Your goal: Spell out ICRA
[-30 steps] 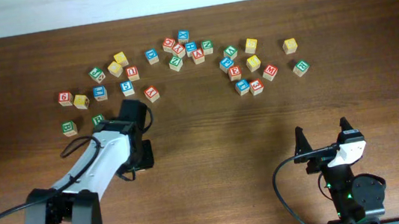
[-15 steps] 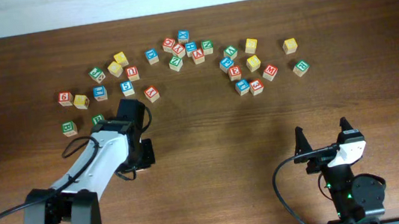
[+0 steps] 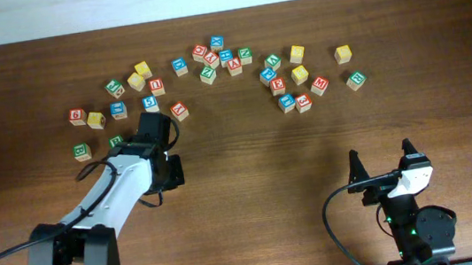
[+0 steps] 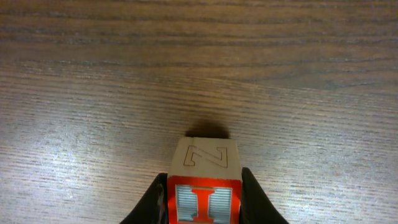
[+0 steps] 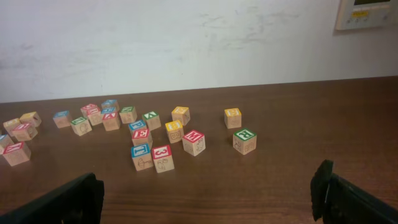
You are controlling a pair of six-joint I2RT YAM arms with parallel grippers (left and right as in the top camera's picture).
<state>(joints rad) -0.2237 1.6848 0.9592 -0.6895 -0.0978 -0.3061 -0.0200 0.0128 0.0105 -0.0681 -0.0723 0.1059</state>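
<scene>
My left gripper [image 4: 203, 198] is shut on the red-lettered I cube [image 4: 203, 159] and holds it over bare wood. In the overhead view this gripper [image 3: 173, 170] sits left of centre and hides the cube. The green R cube [image 3: 356, 79] stands at the far right of the scattered cubes, and it also shows in the right wrist view [image 5: 244, 140]. A red-lettered cube that may be the A [image 3: 212, 61] lies in the middle back cluster. I cannot pick out the yellow C among the yellow cubes. My right gripper [image 3: 384, 165] is open and empty near the front edge.
Several other letter cubes lie in a band across the back: a left group [image 3: 117, 109], a middle group [image 3: 226, 58] and a right group [image 3: 289, 86]. A white wall [image 5: 186, 37] stands behind the table's far edge.
My left gripper has moved a little toward the back and right with the I cube in it. The right arm has not moved.
</scene>
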